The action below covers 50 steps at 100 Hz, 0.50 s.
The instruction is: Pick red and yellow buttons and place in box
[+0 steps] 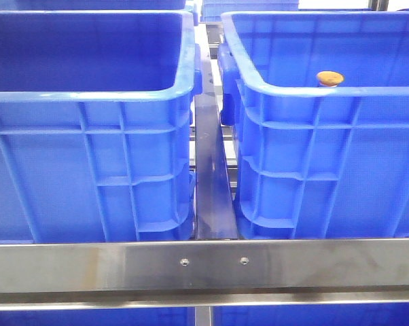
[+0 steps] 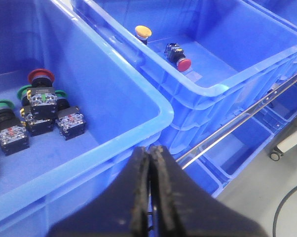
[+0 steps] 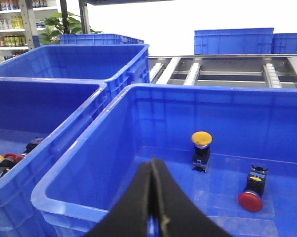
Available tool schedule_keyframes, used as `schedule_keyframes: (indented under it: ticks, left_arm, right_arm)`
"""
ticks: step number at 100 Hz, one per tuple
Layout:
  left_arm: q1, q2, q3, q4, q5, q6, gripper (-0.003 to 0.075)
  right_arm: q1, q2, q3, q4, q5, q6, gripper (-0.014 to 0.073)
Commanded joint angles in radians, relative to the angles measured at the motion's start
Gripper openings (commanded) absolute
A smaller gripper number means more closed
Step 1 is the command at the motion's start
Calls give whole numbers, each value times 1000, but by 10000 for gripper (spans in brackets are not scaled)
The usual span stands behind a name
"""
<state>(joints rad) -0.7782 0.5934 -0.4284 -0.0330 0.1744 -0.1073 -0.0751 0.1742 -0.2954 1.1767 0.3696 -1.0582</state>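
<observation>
A yellow button (image 3: 202,138) stands upright in the right blue crate (image 3: 138,89); a red button (image 3: 250,200) lies on its side beside it. Both show in the left wrist view, yellow (image 2: 143,32) and red (image 2: 184,63). In the front view only the yellow cap (image 1: 329,77) peeks over the right crate's rim (image 1: 293,90). The left crate (image 1: 89,98) holds several red and green buttons on black blocks (image 2: 40,106). My left gripper (image 2: 150,149) is shut and empty, above that crate's near rim. My right gripper (image 3: 152,162) is shut and empty, over the right crate's near wall.
A steel rail (image 1: 204,266) runs across the front below the crates. A dark gap (image 1: 211,183) separates the two crates. Lower blue crates (image 2: 247,148) and the floor lie beneath. A roller conveyor (image 3: 222,71) and more blue crates (image 3: 235,40) stand behind.
</observation>
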Motion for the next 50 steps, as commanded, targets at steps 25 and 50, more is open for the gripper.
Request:
schedule_keyframes:
  ticks: [25,50]
  left_arm:
    - [181,-114,36,59,-91,-8,-20]
    - [438,-299,138,89,-91,2,-20]
  right_arm:
    - [1,8,-27,27,-20,-15,-57]
    - [1,8,-27,27,-20,-15,-57]
